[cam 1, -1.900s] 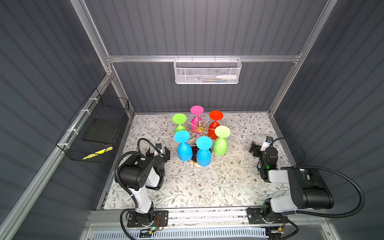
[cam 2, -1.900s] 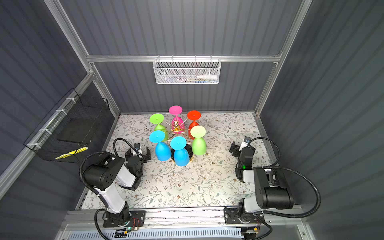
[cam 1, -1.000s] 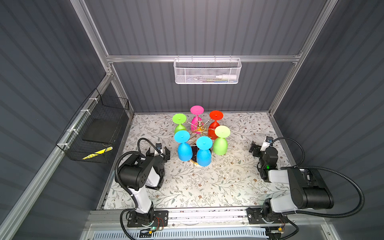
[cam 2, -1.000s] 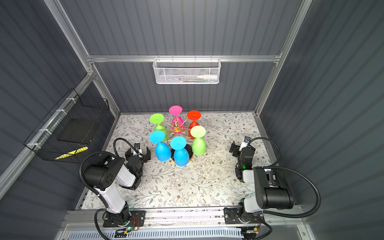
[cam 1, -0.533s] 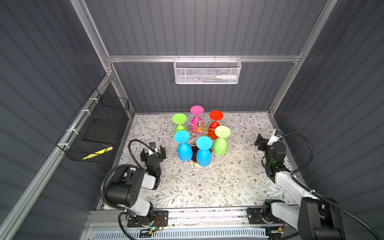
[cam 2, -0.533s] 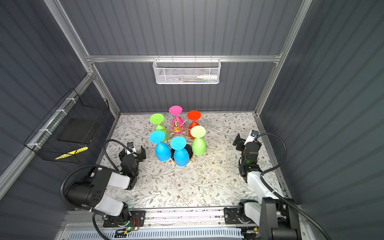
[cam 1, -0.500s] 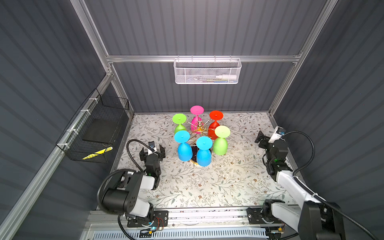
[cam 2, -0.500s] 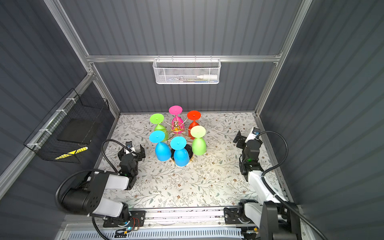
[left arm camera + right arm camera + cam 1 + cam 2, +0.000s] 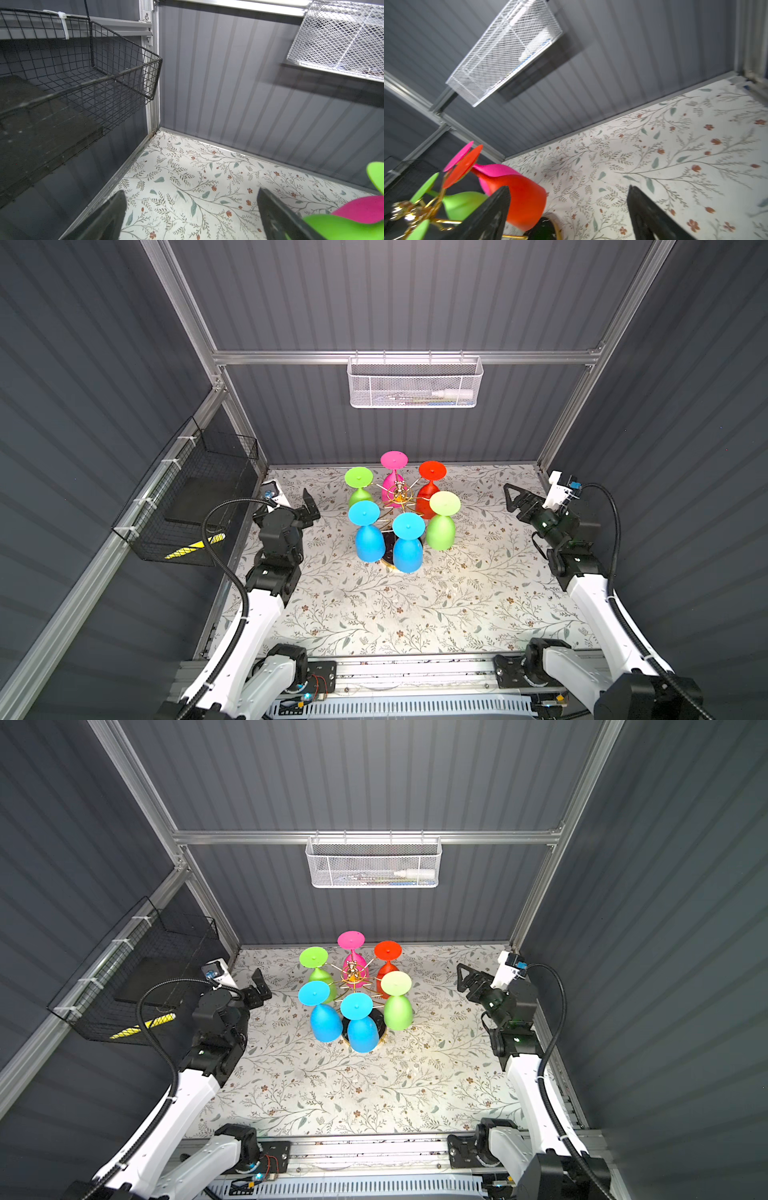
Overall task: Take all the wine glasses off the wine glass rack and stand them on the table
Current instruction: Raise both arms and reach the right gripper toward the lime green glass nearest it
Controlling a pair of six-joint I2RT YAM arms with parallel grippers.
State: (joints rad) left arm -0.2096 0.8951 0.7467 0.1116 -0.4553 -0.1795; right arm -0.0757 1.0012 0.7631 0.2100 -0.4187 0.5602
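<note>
The gold wire wine glass rack [image 9: 398,495] [image 9: 352,973] stands at the back middle of the floral table, on a black base [image 9: 546,228]. Several coloured wine glasses hang upside down from it: pink [image 9: 393,460], red [image 9: 432,470], green [image 9: 358,478], yellow-green [image 9: 444,506] and two blue [image 9: 365,518]. My left gripper [image 9: 291,504] [image 9: 191,192] hovers left of the rack, open and empty. My right gripper [image 9: 513,499] [image 9: 569,188] hovers to its right, open and empty. The red glass [image 9: 521,197] lies just beyond one finger, apart from it.
A white mesh basket [image 9: 415,383] hangs on the back wall above the rack. A black wire basket [image 9: 187,506] juts from the left wall close to my left arm. Grey walls enclose the floral table [image 9: 415,605] on three sides.
Both arms have unfolded from low rest poses at the table's sides and risen, carrying the grippers higher and farther back. The glasses and rack have not moved.
</note>
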